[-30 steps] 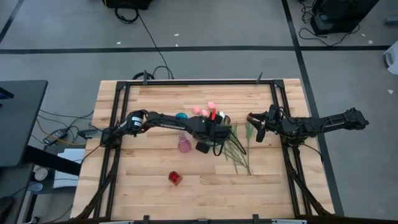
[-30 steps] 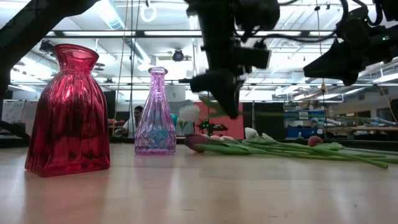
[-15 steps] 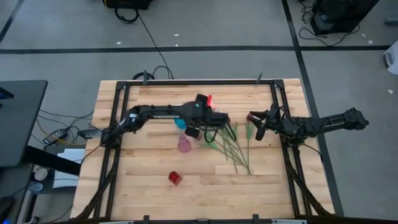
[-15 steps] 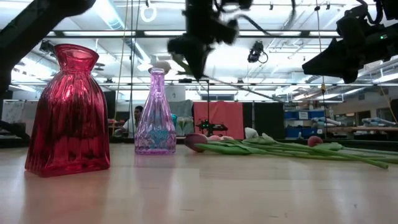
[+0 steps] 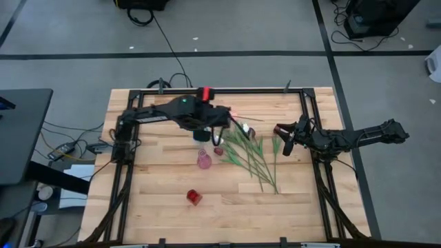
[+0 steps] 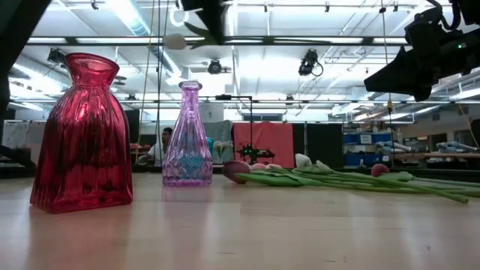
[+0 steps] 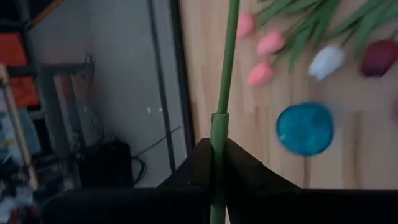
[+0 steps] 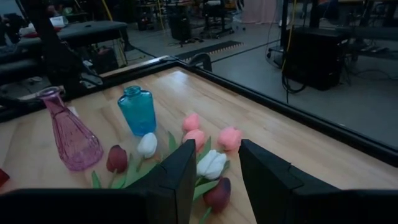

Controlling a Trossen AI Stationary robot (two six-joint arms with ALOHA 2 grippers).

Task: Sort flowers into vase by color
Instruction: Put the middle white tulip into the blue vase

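Note:
My left gripper point(image 5: 209, 127) point(image 6: 210, 16) is high above the table near the blue vase point(image 5: 201, 136) and is shut on one tulip's green stem point(image 7: 225, 81). That tulip's pale head point(image 6: 175, 41) shows to the left of the gripper in the low view. The other tulips point(image 5: 249, 153) lie in a loose pile on the table, their pink, white and maroon heads point(image 8: 148, 144) pointing toward the vases. My right gripper point(image 5: 283, 138) point(image 8: 233, 180) waits open above the table, right of the pile. My left gripper pinches the tulip's stem point(image 7: 217, 134) between its two fingers, at a thicker joint along the stem. The fingers come from above, pointing down. The tulip is lifted clear and lies about level point(image 6: 285, 41), with its head toward the table's left.
A pink-purple glass vase point(image 5: 204, 160) point(image 6: 188, 135) stands just near of the left gripper. A red vase point(image 5: 194, 198) point(image 6: 84, 135) stands closer to the near edge. The dark frame rails point(image 5: 311, 117) border the table. Bare wood lies near and left.
My left gripper has risen from the pile and moved toward the table's far-left, carrying one tulip with it. That tulip was lifted clear off the table and now hangs about level high above the vases. The other tulips stayed put.

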